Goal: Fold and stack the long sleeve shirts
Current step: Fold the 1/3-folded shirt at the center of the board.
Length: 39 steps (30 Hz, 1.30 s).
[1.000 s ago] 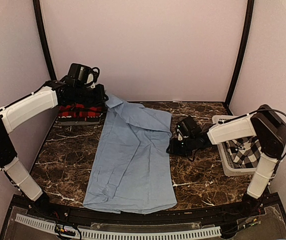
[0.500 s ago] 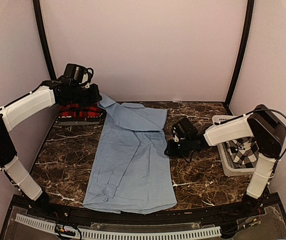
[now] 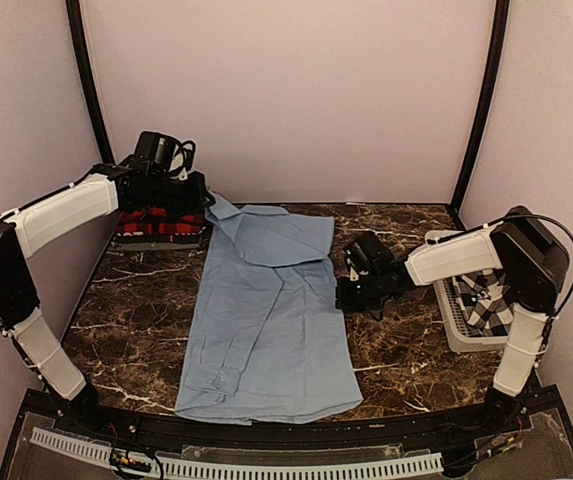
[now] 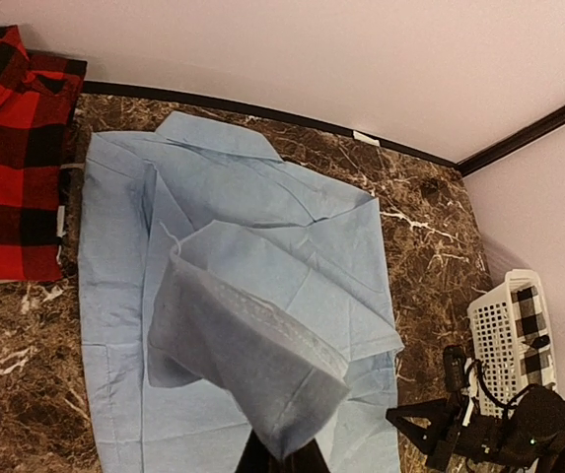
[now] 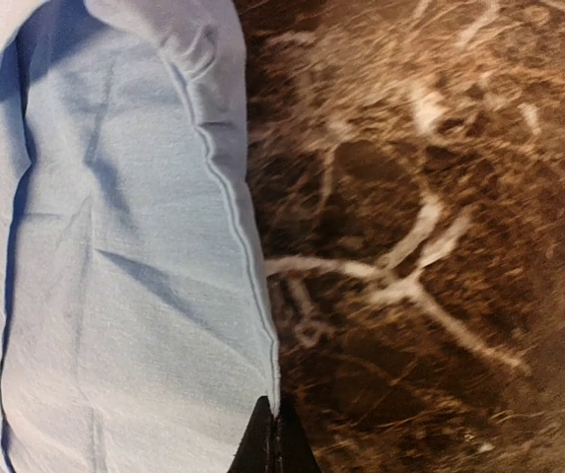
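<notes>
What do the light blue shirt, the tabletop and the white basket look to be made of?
Light blue shirt: thin woven cloth, matte. It creases and drapes, and the right wrist view shows a fine weave.
Tabletop: dark brown marble or a marble-look laminate, with white veins and a slight gloss. I cannot tell which.
Basket: probably white moulded plastic, going by its regular lattice wall.

Soft, even light falls from overhead, tinting the walls (image 3: 286, 100) pinkish and casting only faint shadows on the dark marble table (image 3: 406, 350). From the left wrist, the far table edge bows toward 12 o'clock. The right wrist's close view smears the marble veins around 2 o'clock; the light blue shirt (image 5: 114, 246) at 9 looks crisper.
</notes>
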{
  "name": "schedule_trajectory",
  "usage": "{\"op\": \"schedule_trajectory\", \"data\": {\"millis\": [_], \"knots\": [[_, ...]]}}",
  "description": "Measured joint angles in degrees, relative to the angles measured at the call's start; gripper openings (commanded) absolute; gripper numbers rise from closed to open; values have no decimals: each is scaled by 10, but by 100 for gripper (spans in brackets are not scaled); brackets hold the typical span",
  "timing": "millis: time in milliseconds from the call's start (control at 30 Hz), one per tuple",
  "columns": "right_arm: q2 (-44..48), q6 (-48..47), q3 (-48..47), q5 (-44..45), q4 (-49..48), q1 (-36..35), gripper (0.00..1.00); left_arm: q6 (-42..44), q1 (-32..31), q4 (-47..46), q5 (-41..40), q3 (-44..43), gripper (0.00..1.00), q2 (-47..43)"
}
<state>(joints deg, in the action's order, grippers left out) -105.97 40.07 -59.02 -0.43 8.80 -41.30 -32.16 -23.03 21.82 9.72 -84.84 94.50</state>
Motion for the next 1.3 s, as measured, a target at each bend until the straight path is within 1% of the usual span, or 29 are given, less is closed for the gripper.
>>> {"op": "schedule_trajectory", "data": {"millis": [200, 233, 300, 400, 467, 533, 700, 833, 933, 1100, 1300], "knots": [[-1, -26, -8, 5, 14, 71, 0, -5, 0, -38, 45, 2, 0, 39], [-3, -31, -12, 7, 18, 79, 1, -7, 0, -43, 49, 2, 0, 46], [-10, -42, -25, 9, 28, 96, 13, -12, 0, -52, 60, 2, 0, 63], [-12, -59, -40, 9, 41, 101, 29, -17, -1, -61, 71, 1, 0, 87], [-8, -67, -41, 7, 48, 99, 34, -20, -3, -63, 76, 1, 0, 97], [2, -71, -35, 6, 57, 96, 36, -22, -4, -64, 79, 1, 0, 99], [80, -70, 15, 12, 88, 83, 37, -22, -4, -68, 84, -5, 0, 98], [154, -55, 67, 28, 126, 46, 37, -22, -4, -68, 85, -5, 0, 98], [212, -29, 114, 36, 161, 11, 37, -22, -4, -68, 87, -5, 0, 98], [307, 23, 179, 46, 224, -19, 36, -22, -5, -68, 90, -5, 0, 97], [384, 83, 231, 54, 271, -46, 36, -22, -6, -68, 94, -5, 0, 94]]}}
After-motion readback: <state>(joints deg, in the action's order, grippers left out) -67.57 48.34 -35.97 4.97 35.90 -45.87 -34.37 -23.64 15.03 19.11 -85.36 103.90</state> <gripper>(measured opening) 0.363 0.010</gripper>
